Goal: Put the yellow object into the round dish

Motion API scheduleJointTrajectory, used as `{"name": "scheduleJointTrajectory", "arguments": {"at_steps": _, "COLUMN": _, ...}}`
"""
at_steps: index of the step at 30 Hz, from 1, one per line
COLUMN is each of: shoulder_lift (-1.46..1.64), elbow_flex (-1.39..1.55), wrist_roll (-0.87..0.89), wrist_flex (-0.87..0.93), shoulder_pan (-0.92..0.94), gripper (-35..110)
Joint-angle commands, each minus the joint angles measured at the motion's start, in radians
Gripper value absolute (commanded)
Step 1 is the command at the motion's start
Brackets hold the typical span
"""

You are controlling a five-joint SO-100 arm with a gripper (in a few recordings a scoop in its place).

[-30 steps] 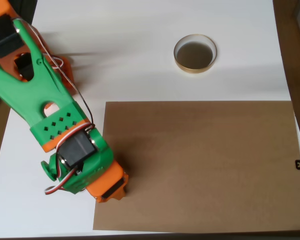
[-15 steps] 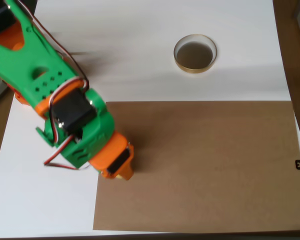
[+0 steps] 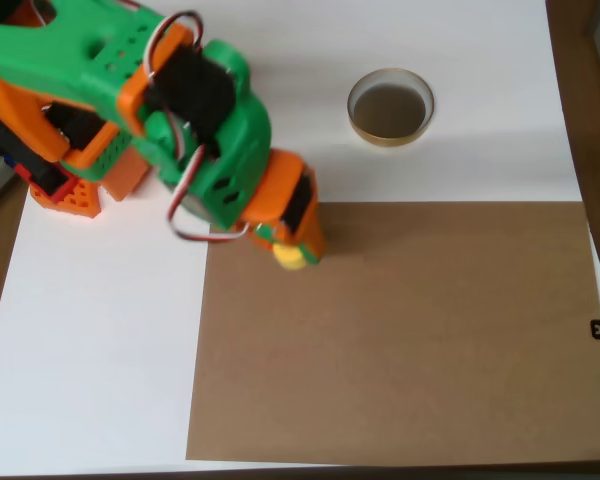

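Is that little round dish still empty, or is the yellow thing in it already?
Empty. The round dish shows only its dark inside, while the yellow object sits at the gripper, apart from it.

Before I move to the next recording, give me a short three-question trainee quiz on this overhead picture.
1. True or false: the yellow piece lies in the round dish.
2. The dish stands on: A) the brown sheet, B) the white surface.
3. What shows at the tip of the gripper?

Key: 1 false; 2 B; 3 the yellow piece, apparently held, above the brown sheet's top left area.
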Motion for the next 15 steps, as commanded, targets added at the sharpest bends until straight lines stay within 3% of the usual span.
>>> {"name": "scheduleJointTrajectory", "arguments": {"at_steps": 1, "shoulder_lift": 0.072, "elbow_flex": -0.003, "wrist_roll": -0.009, "wrist_flex": 0.028, "shoulder_pan": -0.114, "gripper": 0}}
{"name": "scheduleJointTrajectory", "arguments": {"at_steps": 15, "shoulder_lift": -0.026, "elbow_flex": -0.057, "wrist_roll": 0.023, "wrist_flex": 0.078, "shoulder_pan": -0.474, "gripper": 0}}
